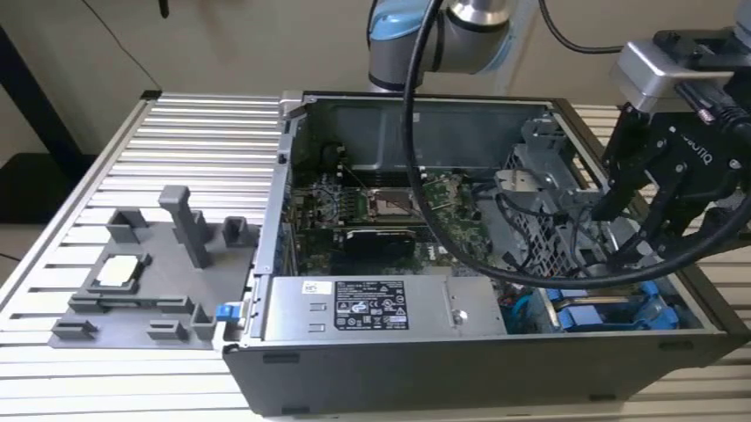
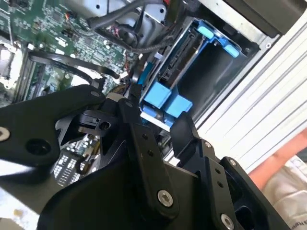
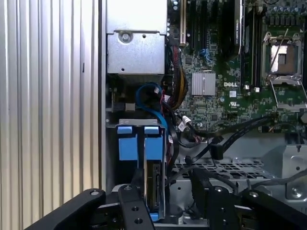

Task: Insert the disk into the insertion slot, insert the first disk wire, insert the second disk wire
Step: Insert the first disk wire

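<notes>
**Gripper (image 1: 628, 242) above the slot (image 1: 652, 303), fingers part open astride the disk (image 3: 154, 189).**

Exterior view: the gripper hangs over the slot, which sits in the corner of the case (image 1: 352, 369) at the exterior view's right. Second wrist view: the fingers (image 2: 139, 139) are part open and hold nothing, and the disk's blue tabs (image 2: 165, 100) lie just ahead of the gap. First wrist view: the disk stands on edge in the slot. Its visible edge runs in line with the fingers, toward the tabs. One finger is just beside the disk, and the other stands apart from it.
</notes>
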You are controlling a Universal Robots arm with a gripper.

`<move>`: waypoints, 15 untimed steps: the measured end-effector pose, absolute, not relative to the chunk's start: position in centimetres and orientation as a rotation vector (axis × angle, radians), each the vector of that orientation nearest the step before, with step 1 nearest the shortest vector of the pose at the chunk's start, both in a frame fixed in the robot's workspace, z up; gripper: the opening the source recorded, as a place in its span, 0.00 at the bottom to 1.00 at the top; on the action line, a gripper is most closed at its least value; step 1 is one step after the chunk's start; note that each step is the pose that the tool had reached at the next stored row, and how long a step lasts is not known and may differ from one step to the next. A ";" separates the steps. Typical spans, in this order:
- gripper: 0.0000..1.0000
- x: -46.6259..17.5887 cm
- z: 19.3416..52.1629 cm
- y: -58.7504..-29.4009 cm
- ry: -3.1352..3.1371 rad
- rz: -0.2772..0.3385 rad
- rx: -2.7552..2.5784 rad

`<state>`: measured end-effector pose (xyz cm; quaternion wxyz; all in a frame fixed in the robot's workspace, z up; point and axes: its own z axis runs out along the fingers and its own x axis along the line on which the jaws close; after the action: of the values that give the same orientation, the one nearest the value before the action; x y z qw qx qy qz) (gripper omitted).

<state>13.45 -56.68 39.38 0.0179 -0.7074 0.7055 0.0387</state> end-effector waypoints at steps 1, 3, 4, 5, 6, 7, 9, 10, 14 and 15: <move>0.53 13.7 39.4 -56.7 2.191 0.125 -2.197; 0.53 14.5 39.4 -56.7 2.195 0.136 -2.201; 0.53 15.0 39.4 -56.7 2.197 0.140 -2.202; 0.53 15.4 39.4 -56.7 2.198 0.143 -2.203; 0.53 15.8 39.4 -56.7 2.199 0.146 -2.203; 0.53 16.3 39.4 -56.7 2.199 0.148 -2.204; 0.53 17.1 39.4 -56.7 2.198 0.154 -2.203; 0.53 17.5 39.4 -56.7 2.198 0.157 -2.203; 0.53 18.8 39.4 -56.7 2.196 0.168 -2.204; 0.53 19.0 39.3 -56.7 2.196 0.170 -2.206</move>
<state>19.03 -56.68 39.35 0.0124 -0.7076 0.7044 0.0544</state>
